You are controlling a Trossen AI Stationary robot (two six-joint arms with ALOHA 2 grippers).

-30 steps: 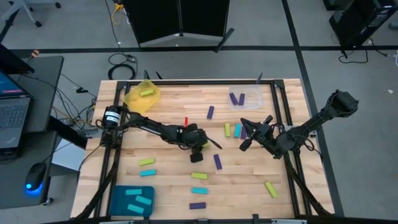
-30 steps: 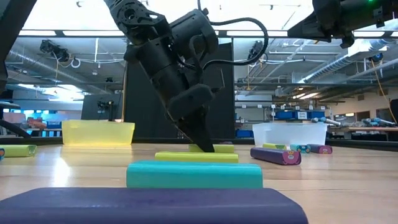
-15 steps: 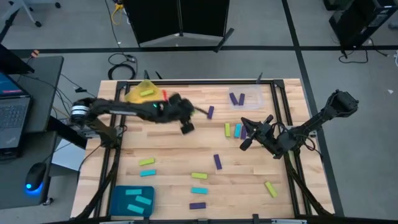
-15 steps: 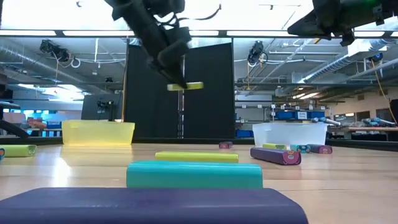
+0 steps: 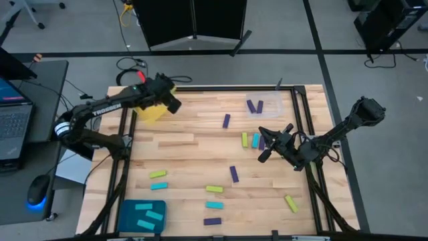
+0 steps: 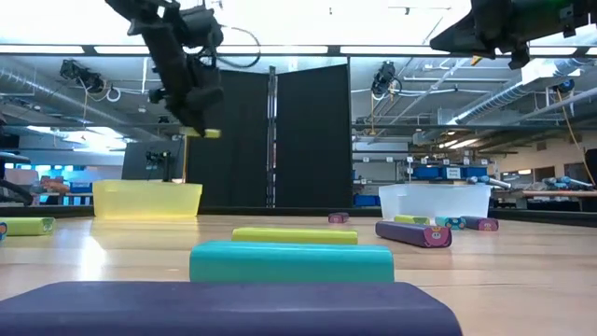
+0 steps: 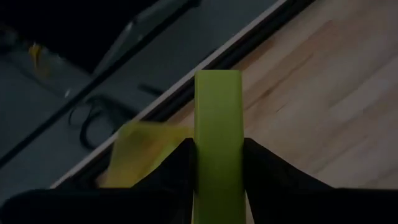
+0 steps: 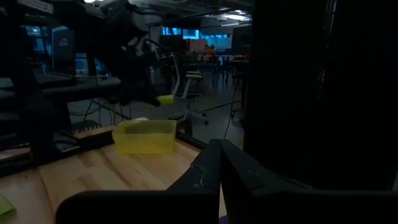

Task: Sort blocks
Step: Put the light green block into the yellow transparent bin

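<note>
My left gripper (image 5: 174, 105) (image 6: 201, 129) is shut on a yellow-green block (image 7: 217, 118) (image 6: 209, 133), high above the table's far left corner, over the right edge of the yellow tray (image 5: 148, 112) (image 6: 147, 199). One yellow-green block lies in that tray. My right gripper (image 5: 261, 156) (image 8: 217, 148) is shut and empty, hovering at the right of the table beside three loose blocks (image 5: 254, 140). Other yellow-green, cyan and purple blocks lie flat on the table (image 5: 214, 189). My left gripper pinches the yellow-green block by its two long sides (image 7: 200, 155) between the two fingers (image 7: 177, 165). The block lies along the fingers and its free end (image 7: 217, 81) sticks out ahead of them. It is lifted clear, about level, above the yellow tray.
A clear tray (image 5: 264, 105) with two purple blocks stands at the far right. A teal tray (image 5: 140, 215) with cyan blocks stands at the near left. Loose blocks lie across the table's middle and near half (image 5: 234, 174). A laptop (image 5: 13, 117) stands beyond the table's left edge.
My left gripper, shut on the yellow-green block at the table's middle, has risen and swung toward the far left corner. The block has gone from the tabletop to high over the yellow tray's edge. The right arm has kept still.
</note>
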